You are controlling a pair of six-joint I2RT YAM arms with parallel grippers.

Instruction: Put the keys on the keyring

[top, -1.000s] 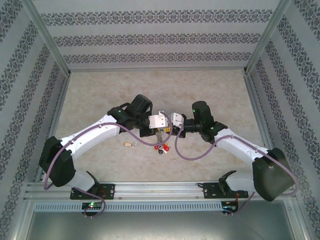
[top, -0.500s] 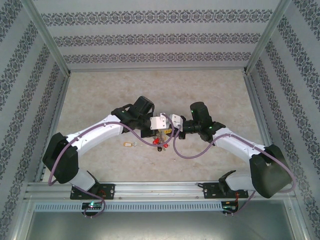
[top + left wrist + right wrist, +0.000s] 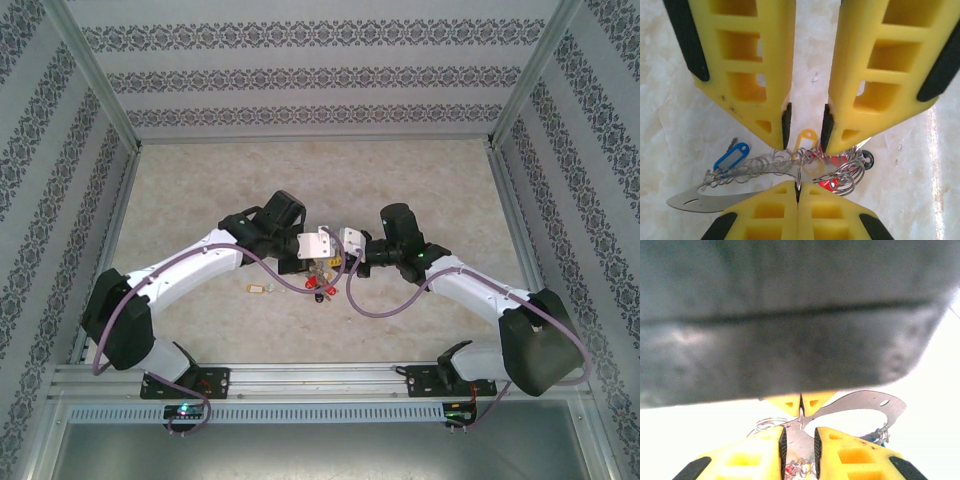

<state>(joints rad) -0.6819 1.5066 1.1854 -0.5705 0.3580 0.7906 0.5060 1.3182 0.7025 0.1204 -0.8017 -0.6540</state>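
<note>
Pinching the keyring (image 3: 705, 201) at its thin edge, the left gripper (image 3: 797, 190) is clenched tight over the tabletop (image 3: 675, 125). A blue-tagged key (image 3: 731, 156) sits beside the keyring among small wire rings. The right gripper (image 3: 806, 131) straddles the keyring, jaws slightly apart; whether it grips, I cannot tell.
</note>
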